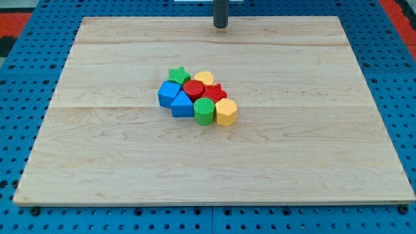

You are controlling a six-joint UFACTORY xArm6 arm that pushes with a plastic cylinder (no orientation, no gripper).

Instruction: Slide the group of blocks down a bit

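Note:
A tight group of blocks sits near the middle of the wooden board [97,162]. A green star [178,74] and a yellow round block [204,78] form its top row. Below them are a red cylinder [193,89] and a red star [215,92]. A blue block [169,93] is at the view's left, a blue triangular block [182,104] just below it. A green cylinder [204,111] and a yellow hexagon [225,112] form the bottom edge. My tip [221,26] is at the view's top, well above the group and apart from every block.
The board lies on a blue perforated table [19,97]. A red area [19,19] shows at the view's top corners.

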